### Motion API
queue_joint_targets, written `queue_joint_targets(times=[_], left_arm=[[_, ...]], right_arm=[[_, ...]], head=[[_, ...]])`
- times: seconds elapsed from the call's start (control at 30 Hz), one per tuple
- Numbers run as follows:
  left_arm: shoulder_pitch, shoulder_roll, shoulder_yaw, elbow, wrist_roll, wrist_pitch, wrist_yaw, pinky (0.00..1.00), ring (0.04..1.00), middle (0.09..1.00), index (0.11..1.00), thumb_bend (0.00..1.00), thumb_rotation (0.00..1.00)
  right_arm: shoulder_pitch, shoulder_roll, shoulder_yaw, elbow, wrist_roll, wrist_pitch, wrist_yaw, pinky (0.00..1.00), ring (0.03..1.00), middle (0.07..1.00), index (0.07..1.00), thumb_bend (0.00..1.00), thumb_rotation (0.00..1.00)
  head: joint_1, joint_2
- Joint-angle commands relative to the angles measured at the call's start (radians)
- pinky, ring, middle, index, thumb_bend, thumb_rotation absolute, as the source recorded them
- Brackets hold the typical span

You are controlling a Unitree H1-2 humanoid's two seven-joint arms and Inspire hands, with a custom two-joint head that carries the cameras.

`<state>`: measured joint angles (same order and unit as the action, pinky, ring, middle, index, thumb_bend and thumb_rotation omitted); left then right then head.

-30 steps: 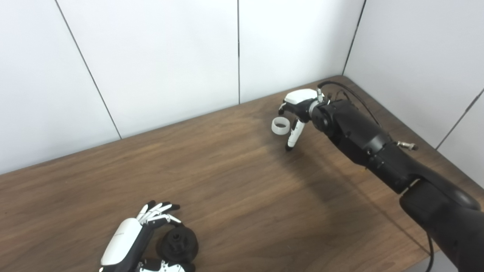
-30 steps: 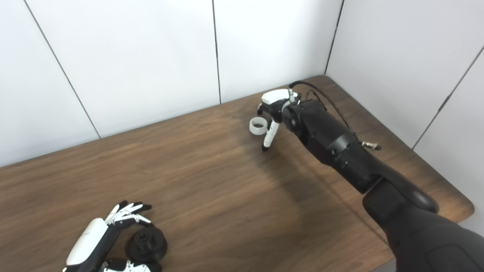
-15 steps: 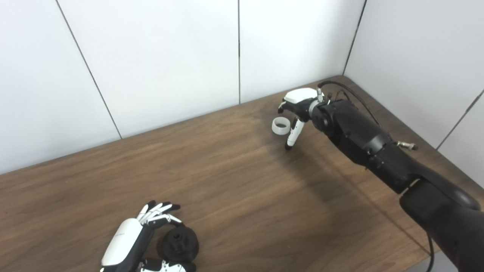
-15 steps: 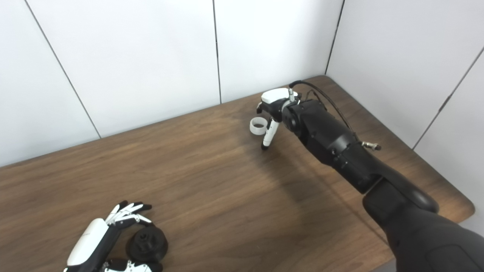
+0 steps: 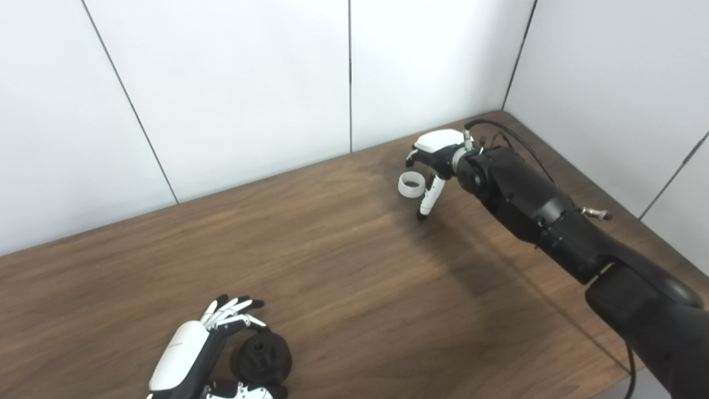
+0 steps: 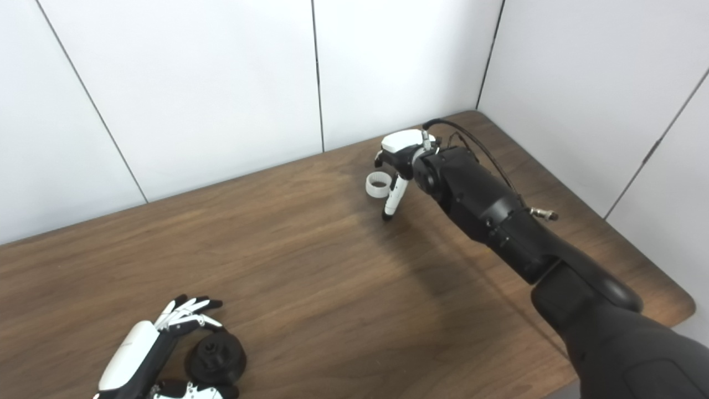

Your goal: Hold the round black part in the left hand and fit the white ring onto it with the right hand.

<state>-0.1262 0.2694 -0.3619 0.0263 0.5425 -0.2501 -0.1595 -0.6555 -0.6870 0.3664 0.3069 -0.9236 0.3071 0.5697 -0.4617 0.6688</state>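
The round black part (image 5: 260, 357) sits on the wooden table (image 5: 343, 277) at the near left. My left hand (image 5: 191, 352) cups it from the left, open: the fingers (image 5: 232, 310) stretch past its far side and the thumb lies along its near side. The white ring (image 5: 410, 184) rests on the table at the far right. My right hand (image 5: 435, 160) hovers right against it, open. Its curled fingers hang over the ring's far right edge, and the thumb (image 5: 427, 200) points down at the table just right of the ring. I cannot tell whether anything touches the ring.
White wall panels (image 5: 232, 83) close off the table at the back and the right, meeting in a corner behind the right hand. The black right forearm (image 5: 532, 205), with a cable looped over it, slants across the table's right side. The table's front right edge (image 6: 684, 302) is rounded.
The right hand has crept slightly left, closer over the ring. The ring, the black part and the left hand have stayed where they were.
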Motion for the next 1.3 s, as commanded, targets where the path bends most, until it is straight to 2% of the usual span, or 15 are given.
queue_joint_targets(times=[0.0,0.13,0.17,0.2,0.23,0.33,0.5,0.73,1.03,1.27], left_arm=[[0.019,0.012,-0.01,-0.011,0.019,0.028,-0.028,1.0,0.896,0.862,0.479,0.52,0.05],[0.02,0.012,-0.009,-0.014,0.02,0.031,-0.029,1.0,0.897,0.861,0.478,0.52,0.05],[0.02,0.011,-0.009,-0.011,0.019,0.029,-0.027,1.0,0.898,0.861,0.478,0.52,0.05],[0.02,0.011,-0.009,-0.01,0.018,0.028,-0.025,1.0,0.897,0.859,0.478,0.52,0.05],[0.02,0.012,-0.009,-0.009,0.018,0.027,-0.025,1.0,0.896,0.859,0.478,0.52,0.05],[0.02,0.013,-0.008,-0.007,0.017,0.026,-0.025,1.0,0.897,0.86,0.478,0.52,0.05],[0.02,0.015,-0.007,-0.009,0.015,0.026,-0.028,1.0,0.897,0.862,0.478,0.52,0.05],[0.021,0.018,-0.003,-0.011,0.009,0.022,-0.028,1.0,0.894,0.861,0.478,0.52,0.05],[0.019,0.018,0.001,-0.014,0.0,0.03,-0.036,1.0,0.902,0.867,0.478,0.52,0.05],[-0.001,0.006,-0.006,0.011,0.007,0.022,-0.03,1.0,0.903,0.863,0.478,0.52,0.05]], right_arm=[[-0.051,-0.019,-0.017,-0.012,-0.002,-0.002,-0.033,0.93,0.994,0.998,0.86,0.94,0.37],[-0.052,-0.02,-0.011,-0.005,-0.005,-0.016,-0.045,0.91,0.977,0.978,0.825,0.9,0.37],[-0.048,-0.018,-0.013,0.001,-0.001,-0.034,-0.071,0.91,0.973,0.967,0.762,0.84,0.34],[-0.045,-0.016,-0.017,0.005,0.004,-0.049,-0.095,0.88,0.948,0.937,0.631,0.68,0.25],[-0.042,-0.015,-0.019,0.008,0.008,-0.06,-0.112,0.86,0.928,0.913,0.548,0.58,0.18],[-0.033,-0.012,-0.029,0.017,0.025,-0.087,-0.166,0.86,0.904,0.883,0.494,0.52,0.14],[-0.033,-0.014,-0.024,0.021,0.026,-0.087,-0.185,0.9,0.926,0.891,0.487,0.51,0.13],[-0.027,-0.018,-0.022,0.017,0.025,-0.083,-0.191,0.91,0.947,0.901,0.488,0.52,0.13],[-0.027,-0.022,-0.024,0.021,0.03,-0.102,-0.209,0.87,0.948,0.897,0.487,0.52,0.13],[-0.022,-0.023,-0.044,-0.043,0.049,-0.125,-0.221,0.89,0.952,0.897,0.484,0.52,0.13]], head=[[-0.001,0.001],[0.001,0.002],[0.001,0.002],[0.001,0.003],[0.001,0.003],[0.0,0.004],[0.0,0.004],[-0.002,0.005],[0.002,0.006],[0.026,-0.001]])
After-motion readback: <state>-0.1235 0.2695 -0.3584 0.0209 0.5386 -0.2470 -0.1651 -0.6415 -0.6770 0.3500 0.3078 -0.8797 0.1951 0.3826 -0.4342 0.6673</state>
